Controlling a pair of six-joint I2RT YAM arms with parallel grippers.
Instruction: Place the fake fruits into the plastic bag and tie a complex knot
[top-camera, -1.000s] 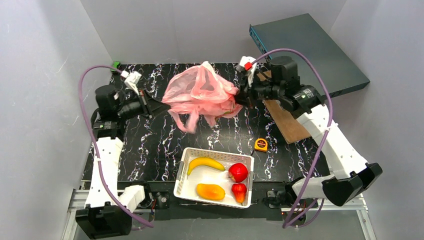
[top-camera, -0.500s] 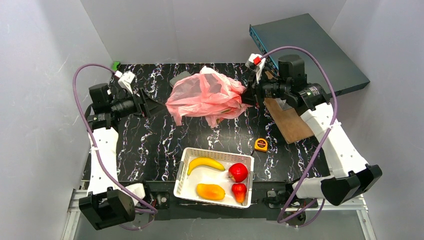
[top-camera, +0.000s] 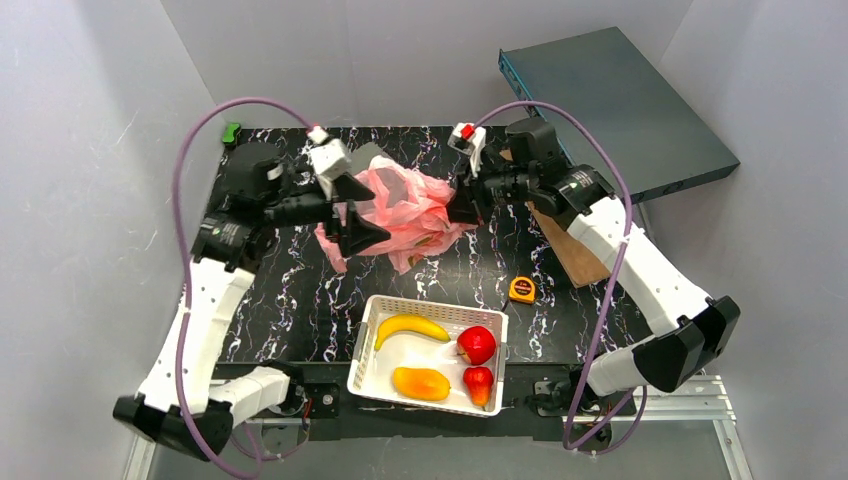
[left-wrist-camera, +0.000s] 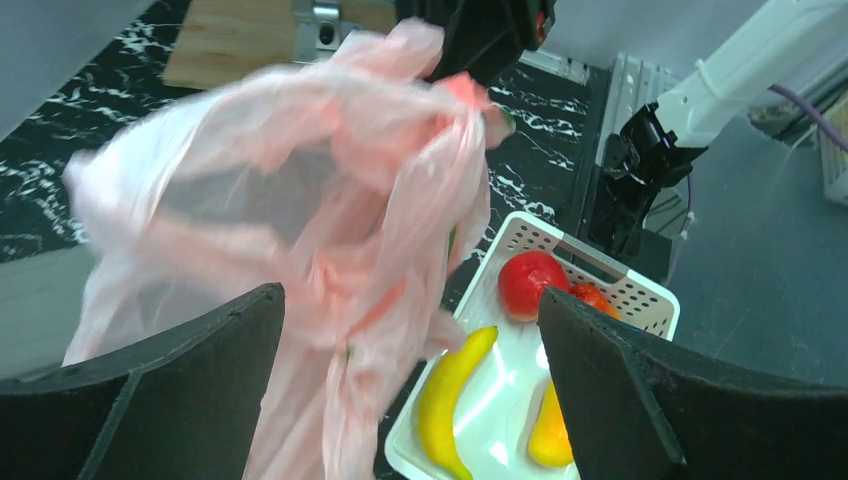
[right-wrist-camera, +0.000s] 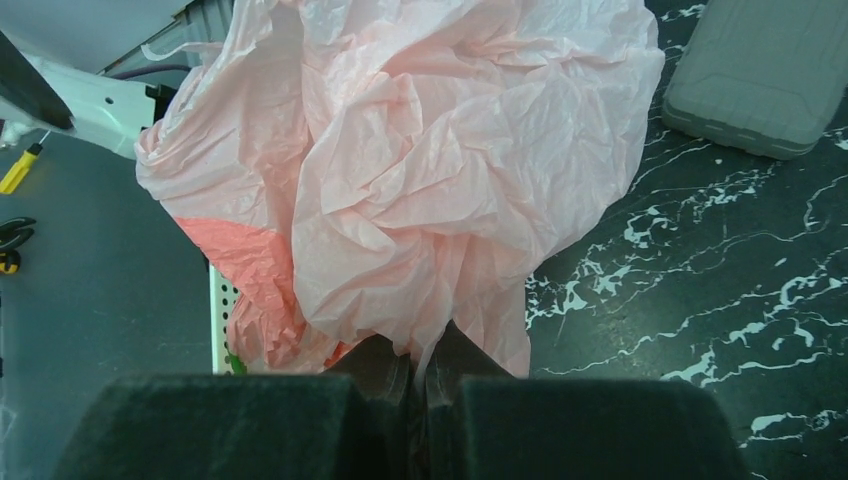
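Right hand (right-wrist-camera: 420, 362) pinching plastic bag (right-wrist-camera: 450, 170), left hand (top-camera: 353, 211) spread

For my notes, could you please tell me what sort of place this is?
Probably a robotics lab cell: left arm and right arm bolted to a marbled table, grey walls, fake fruits.

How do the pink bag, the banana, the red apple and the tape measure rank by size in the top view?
Largest to smallest:
pink bag
banana
red apple
tape measure
The last two look nearly alike; the apple seems slightly bigger.
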